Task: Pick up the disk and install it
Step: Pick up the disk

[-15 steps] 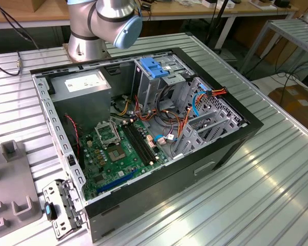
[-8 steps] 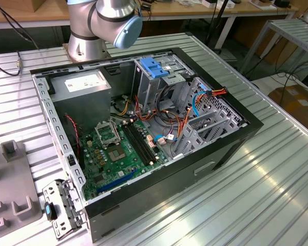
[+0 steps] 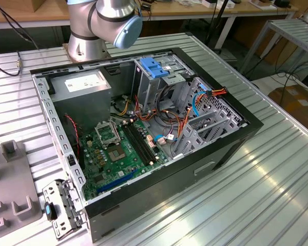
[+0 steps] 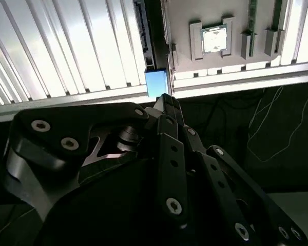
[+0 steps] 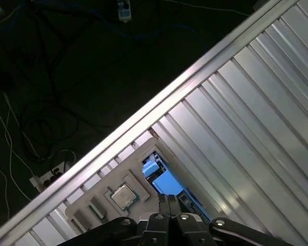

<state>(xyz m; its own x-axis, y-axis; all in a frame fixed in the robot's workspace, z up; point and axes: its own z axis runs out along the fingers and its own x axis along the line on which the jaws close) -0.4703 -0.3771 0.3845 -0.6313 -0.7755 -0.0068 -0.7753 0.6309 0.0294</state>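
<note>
In the exterior view the arm [image 3: 105, 20] was cut off by the top edge, and the tray [image 3: 13, 184] by that view's left edge. In both wrist views much of the disk [image 4: 156, 83] [image 5: 167, 182] showed, blue and dark, and the gripper's body ran off the frame.

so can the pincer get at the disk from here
Probably yes: the pincer hangs over the disk, which seems to stand on edge by the grey tray, nothing between them. It looks shut, though, so it could not straddle the disk as is.
</note>
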